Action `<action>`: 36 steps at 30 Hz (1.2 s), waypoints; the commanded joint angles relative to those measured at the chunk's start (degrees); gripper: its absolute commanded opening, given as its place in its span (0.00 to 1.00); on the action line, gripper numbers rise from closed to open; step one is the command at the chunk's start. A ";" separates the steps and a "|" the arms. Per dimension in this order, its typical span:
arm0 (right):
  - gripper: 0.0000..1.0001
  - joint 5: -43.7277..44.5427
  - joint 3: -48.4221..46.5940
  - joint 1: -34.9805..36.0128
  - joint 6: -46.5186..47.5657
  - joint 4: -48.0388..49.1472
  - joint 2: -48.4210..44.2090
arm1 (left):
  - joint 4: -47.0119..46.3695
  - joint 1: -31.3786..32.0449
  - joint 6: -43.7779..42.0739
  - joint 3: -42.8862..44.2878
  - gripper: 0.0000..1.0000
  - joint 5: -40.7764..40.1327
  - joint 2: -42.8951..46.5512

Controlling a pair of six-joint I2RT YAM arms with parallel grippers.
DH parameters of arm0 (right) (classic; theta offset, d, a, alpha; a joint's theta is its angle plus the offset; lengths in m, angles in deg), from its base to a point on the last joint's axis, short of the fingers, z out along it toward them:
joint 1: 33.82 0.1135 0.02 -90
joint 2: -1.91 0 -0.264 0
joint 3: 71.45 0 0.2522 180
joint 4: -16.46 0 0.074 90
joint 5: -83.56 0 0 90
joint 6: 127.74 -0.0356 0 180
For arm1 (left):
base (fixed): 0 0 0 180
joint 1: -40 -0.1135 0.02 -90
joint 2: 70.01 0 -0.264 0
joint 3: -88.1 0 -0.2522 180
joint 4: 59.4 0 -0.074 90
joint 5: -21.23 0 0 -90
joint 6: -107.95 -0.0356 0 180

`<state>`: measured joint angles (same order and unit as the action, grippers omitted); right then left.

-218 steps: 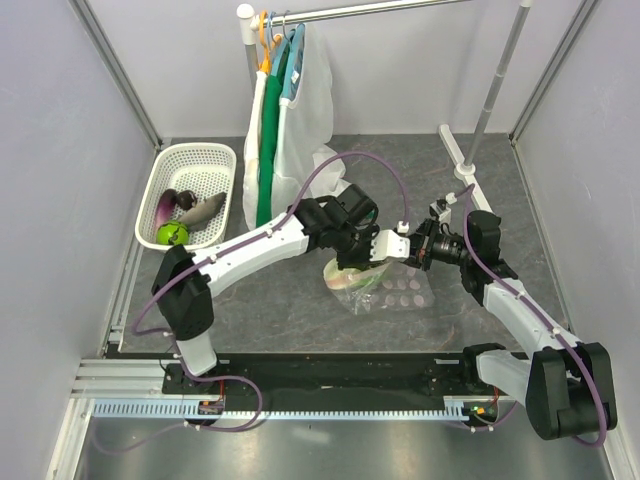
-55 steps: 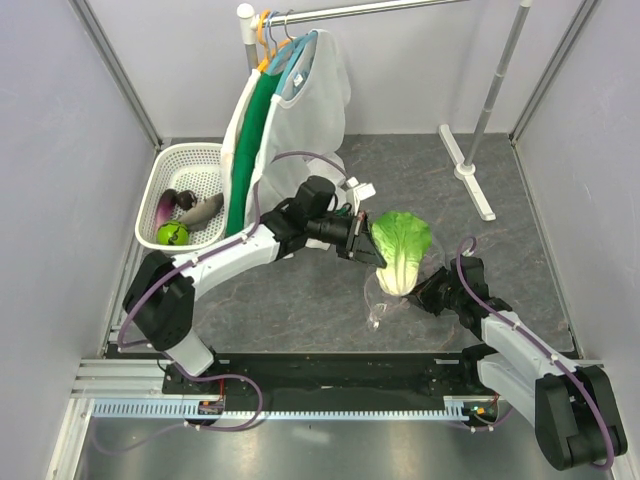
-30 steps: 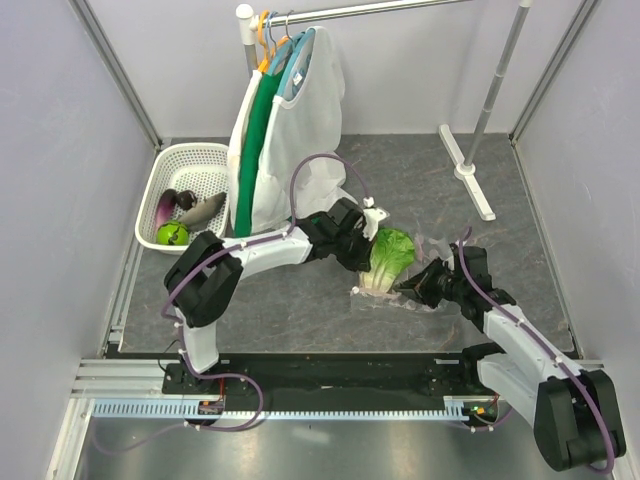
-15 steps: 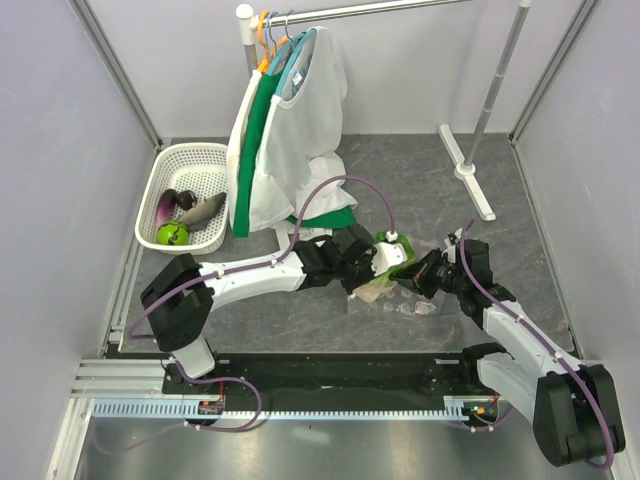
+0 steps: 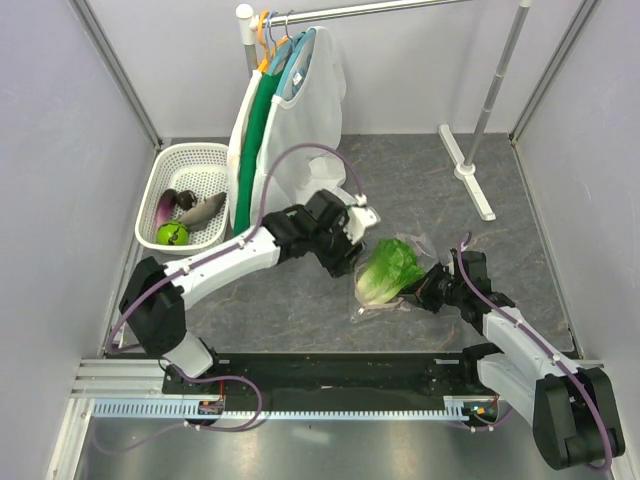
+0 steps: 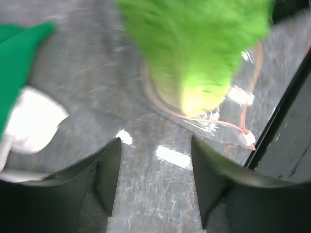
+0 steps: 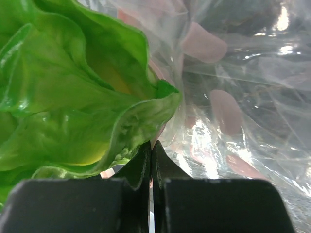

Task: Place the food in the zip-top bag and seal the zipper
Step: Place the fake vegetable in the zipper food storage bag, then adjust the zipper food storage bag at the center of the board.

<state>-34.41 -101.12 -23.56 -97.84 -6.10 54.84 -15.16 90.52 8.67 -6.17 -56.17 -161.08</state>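
Observation:
The leafy green lettuce head (image 5: 386, 270) lies pale stem-first in the mouth of the clear zip-top bag (image 5: 420, 247) on the table. My left gripper (image 5: 350, 248) hovers just left of it, open and holding nothing; in the left wrist view the lettuce (image 6: 194, 48) sits beyond my gripper (image 6: 155, 179), with the pink zipper (image 6: 228, 127) curving round its stem. My right gripper (image 5: 426, 289) is shut on the bag's edge; its wrist view shows my gripper (image 7: 151, 155) pinching plastic beside the lettuce (image 7: 73, 97) and the dotted bag (image 7: 233, 97). The eggplant (image 5: 165, 208), green fruit (image 5: 172, 234) and pale vegetable (image 5: 205, 208) lie in the basket.
A white basket (image 5: 222, 152) stands at the back left. White mesh and green garments (image 5: 285, 110) hang from a rack right behind my left arm. The rack's foot (image 5: 465, 170) lies at the back right. A black rail runs along the near edge.
My left gripper has opened, let go of the lettuce and drawn back to the left. The lettuce now rests in the bag's mouth. The right gripper keeps its hold on the bag.

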 commanded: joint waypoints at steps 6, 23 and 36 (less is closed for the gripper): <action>0.00 1.60 0.08 -0.07 2.09 -1.40 -1.68 | 9.77 -2.62 15.07 10.73 0.49 4.62 -8.50; 0.00 0.90 0.17 -0.15 2.18 -0.17 -3.09 | 13.03 -1.39 18.77 17.33 0.40 4.80 -19.76; 0.00 0.98 0.52 0.02 2.26 -0.43 -4.06 | 12.59 -1.92 19.82 21.46 0.39 -0.20 -20.90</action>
<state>-33.55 -100.66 -23.56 -96.20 -7.59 51.56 -2.03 88.81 26.71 11.86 -54.05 -181.05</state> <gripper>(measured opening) 0.010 0.396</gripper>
